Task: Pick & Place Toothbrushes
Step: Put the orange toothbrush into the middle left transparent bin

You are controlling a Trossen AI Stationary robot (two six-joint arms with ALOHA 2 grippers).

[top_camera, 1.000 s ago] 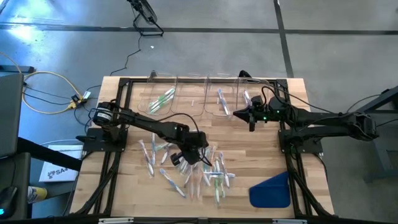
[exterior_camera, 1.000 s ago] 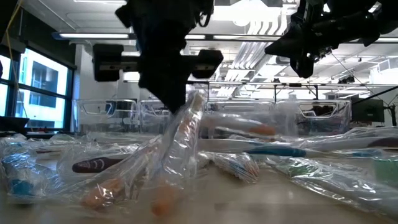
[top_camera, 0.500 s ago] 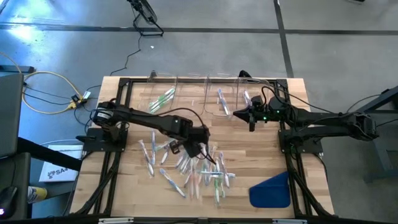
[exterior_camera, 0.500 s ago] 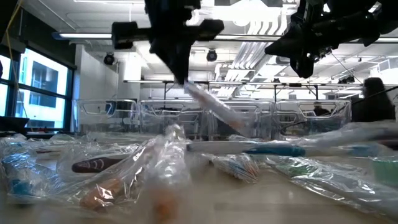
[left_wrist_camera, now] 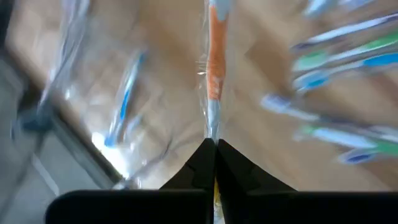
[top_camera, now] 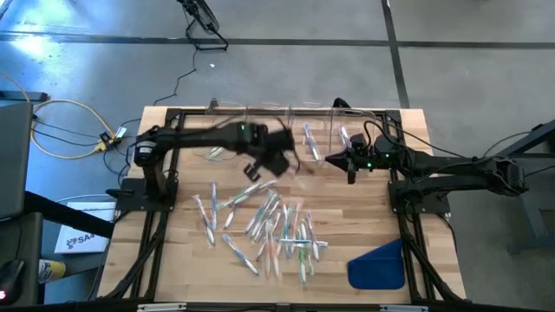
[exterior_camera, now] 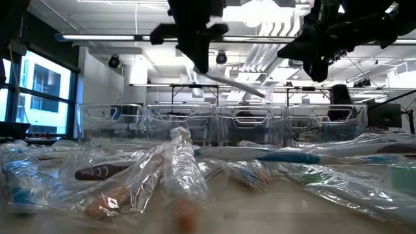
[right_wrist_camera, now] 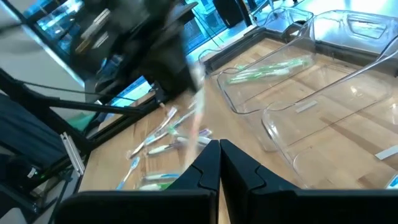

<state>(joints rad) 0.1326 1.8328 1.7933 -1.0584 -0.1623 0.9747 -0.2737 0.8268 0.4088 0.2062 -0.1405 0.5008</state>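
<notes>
My left gripper [top_camera: 276, 163] hangs above the table's middle, just near of the clear bins [top_camera: 260, 130], shut on an orange toothbrush [left_wrist_camera: 214, 74] in a clear wrapper. In the low view this toothbrush [exterior_camera: 235, 82] juts out from the gripper [exterior_camera: 198, 55], well above the pile. Many wrapped toothbrushes [top_camera: 269, 225] lie flat on the wood. A far-left bin holds green toothbrushes [top_camera: 227, 137], and another holds blue ones [top_camera: 309, 143]. My right gripper [top_camera: 349, 166] waits shut and holding nothing by the right-hand bins. My left gripper pinches the wrapped toothbrush by one end [left_wrist_camera: 212, 127] between its two fingertips. The toothbrush sticks out sideways from the fingertips, at a wide angle to the fingers' line. It is lifted clear of the table and the pile, slanting downward from the gripper.
A blue flat piece [top_camera: 377, 264] lies at the near right corner. Black frame rails [top_camera: 165, 173] run along both sides of the wooden top. Bare wood [top_camera: 364, 217] shows to the right of the pile.
My left gripper has risen from the pile and swung toward the far edge and the bins, tipping less steeply downward. It stays shut on the orange toothbrush, which has come up off the pile and now hangs clear in the air.
</notes>
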